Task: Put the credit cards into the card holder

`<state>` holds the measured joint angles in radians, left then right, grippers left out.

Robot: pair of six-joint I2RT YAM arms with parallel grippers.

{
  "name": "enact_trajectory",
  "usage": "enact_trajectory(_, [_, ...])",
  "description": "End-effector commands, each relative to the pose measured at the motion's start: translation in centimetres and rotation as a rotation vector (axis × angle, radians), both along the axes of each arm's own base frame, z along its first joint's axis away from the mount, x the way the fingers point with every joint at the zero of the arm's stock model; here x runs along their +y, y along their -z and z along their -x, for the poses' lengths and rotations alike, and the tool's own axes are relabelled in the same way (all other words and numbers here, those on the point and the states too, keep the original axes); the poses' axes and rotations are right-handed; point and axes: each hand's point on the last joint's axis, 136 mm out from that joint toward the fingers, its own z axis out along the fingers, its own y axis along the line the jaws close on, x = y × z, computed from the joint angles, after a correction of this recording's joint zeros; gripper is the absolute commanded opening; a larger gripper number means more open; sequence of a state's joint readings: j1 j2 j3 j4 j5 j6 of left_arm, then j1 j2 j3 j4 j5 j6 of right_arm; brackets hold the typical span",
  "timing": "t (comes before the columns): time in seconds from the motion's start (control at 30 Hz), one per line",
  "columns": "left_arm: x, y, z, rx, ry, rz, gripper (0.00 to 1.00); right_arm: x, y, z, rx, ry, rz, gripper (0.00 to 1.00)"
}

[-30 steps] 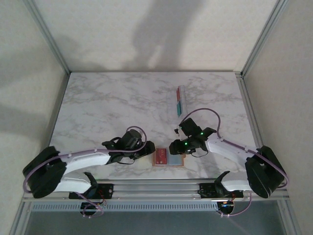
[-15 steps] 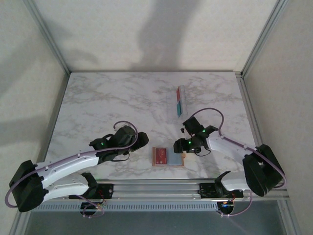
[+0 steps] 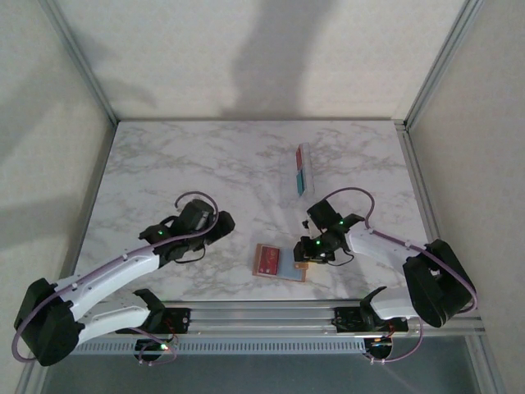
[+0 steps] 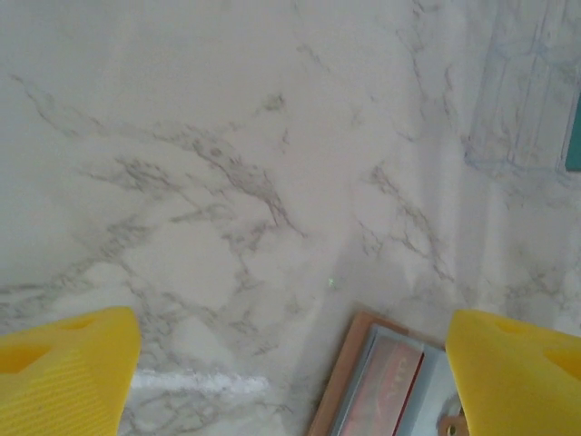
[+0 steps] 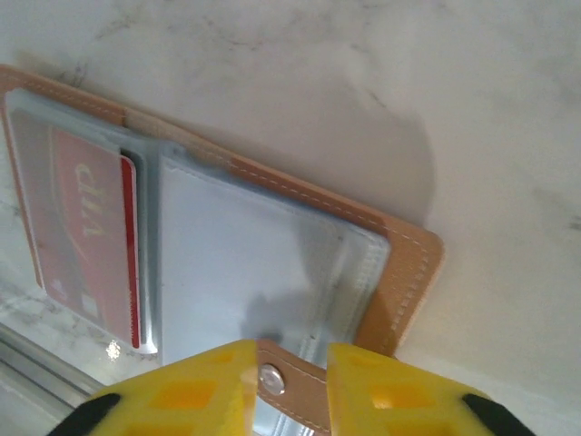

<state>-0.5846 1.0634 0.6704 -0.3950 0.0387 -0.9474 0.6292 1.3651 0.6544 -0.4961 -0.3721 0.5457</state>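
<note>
right wrist view, right end effector (image 5: 286, 386) pinching clasp tab (image 5: 295, 389) of tan leather card holder (image 5: 263, 254), red plastic card (image 5: 86, 227) pocketed, left end effector (image 4: 290, 368) spread wide

White arms (image 3: 123, 267) with black joints (image 3: 447, 287), looping purple cables (image 3: 353, 190) and green lights (image 3: 316, 240); left hand (image 4: 290, 368) and right hand (image 5: 290, 377) have yellow fingers (image 4: 64, 372).

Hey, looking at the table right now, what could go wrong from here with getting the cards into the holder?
1. The right fingers seem to pinch just the small clasp tab of the card holder. A pull might drag or flip the open holder.
2. The red card has one edge poking from its pocket, so a jolt might slide it out.
3. The left fingers hang open, steadying nothing.
</note>
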Motion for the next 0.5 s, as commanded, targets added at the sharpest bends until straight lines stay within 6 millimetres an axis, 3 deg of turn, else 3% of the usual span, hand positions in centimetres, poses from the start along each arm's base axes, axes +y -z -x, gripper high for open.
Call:
enact_trajectory(0.0, [0.1,-1.6,-1.6,-0.034,0.053,-0.001,0.86,1.8,-1.2,-0.1,-0.001,-0.014,-0.048,0.24])
enact_trajectory(0.03, [0.4,-1.7,-1.9,-0.034,0.05,-0.013,0.86,1.7,-1.5,-0.1,-0.011,-0.012,-0.028,0.26])
enact_trajectory(0.13, [1.0,-2.1,-2.8,-0.045,0.042,-0.053,0.85,-0.9,-2.0,0.1,-0.047,0.041,0.103,0.52])
enact_trajectory(0.2, [0.8,-2.1,-3.0,-0.051,0.049,-0.048,0.85,-2.8,-1.8,0.7,-0.053,0.082,0.169,0.61])
enact_trajectory(0.3, [-0.1,-1.5,-2.7,-0.047,0.079,0.006,0.85,-2.9,-1.0,2.0,-0.026,0.069,0.142,0.62])
enact_trajectory(0.47, [-0.4,-0.4,-1.7,-0.051,0.077,0.064,0.85,-0.8,0.4,2.5,-0.008,-0.014,0.091,0.64])
